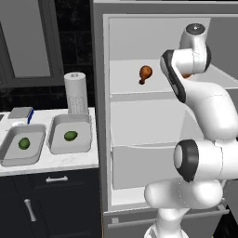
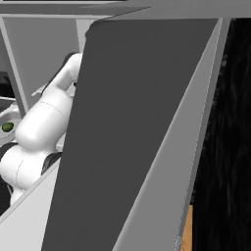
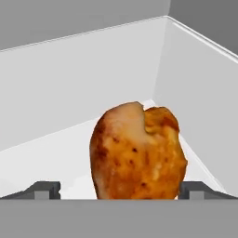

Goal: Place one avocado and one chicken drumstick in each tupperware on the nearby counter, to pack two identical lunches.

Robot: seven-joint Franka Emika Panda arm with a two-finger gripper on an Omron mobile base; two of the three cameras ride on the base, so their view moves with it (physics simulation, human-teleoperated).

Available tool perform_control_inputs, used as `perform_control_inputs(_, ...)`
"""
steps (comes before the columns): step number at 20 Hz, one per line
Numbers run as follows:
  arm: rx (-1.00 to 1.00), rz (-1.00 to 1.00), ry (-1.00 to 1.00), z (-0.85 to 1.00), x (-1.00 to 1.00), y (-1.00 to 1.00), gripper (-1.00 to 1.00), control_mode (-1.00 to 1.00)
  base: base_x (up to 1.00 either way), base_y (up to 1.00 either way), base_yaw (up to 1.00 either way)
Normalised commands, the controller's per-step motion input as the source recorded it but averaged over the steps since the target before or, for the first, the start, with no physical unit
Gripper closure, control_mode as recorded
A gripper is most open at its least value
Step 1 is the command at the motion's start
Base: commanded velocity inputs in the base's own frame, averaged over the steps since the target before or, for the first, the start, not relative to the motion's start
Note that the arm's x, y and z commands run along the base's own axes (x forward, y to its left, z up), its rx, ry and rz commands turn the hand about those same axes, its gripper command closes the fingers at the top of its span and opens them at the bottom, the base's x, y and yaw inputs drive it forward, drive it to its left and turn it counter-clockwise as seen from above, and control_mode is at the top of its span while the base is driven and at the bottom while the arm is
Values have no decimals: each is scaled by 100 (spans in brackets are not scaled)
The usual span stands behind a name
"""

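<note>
on the counter (image 1: 56,162), each tupperware (image 1: 69,146) holds one avocado (image 1: 70,135).

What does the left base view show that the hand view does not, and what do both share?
Left base view alone: two tupperware on the counter, an avocado in each, and a drumstick on the fridge shelf. Hand view alone: a second drumstick close up, between the open claw tips. Both share the white fridge interior.
</note>
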Motion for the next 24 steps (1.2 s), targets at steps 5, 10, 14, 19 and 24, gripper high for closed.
perform_control_inputs(5, -5, 0, 5, -64, 1, -2, 100, -100, 0, 0, 0)
perform_control_inputs(10, -6, 0, -7, -23, 9, 0, 100, -100, 0, 0, 0)
perform_control_inputs(14, -1, 0, -22, 9, -92, 29, 100, -100, 0, 0, 0)
perform_control_inputs(19, -1, 0, -22, 22, -100, 57, 100, -100, 0, 0, 0)
perform_control_inputs(24, 0, 0, -6, 44, -100, 35, 100, -100, 0, 0, 0)
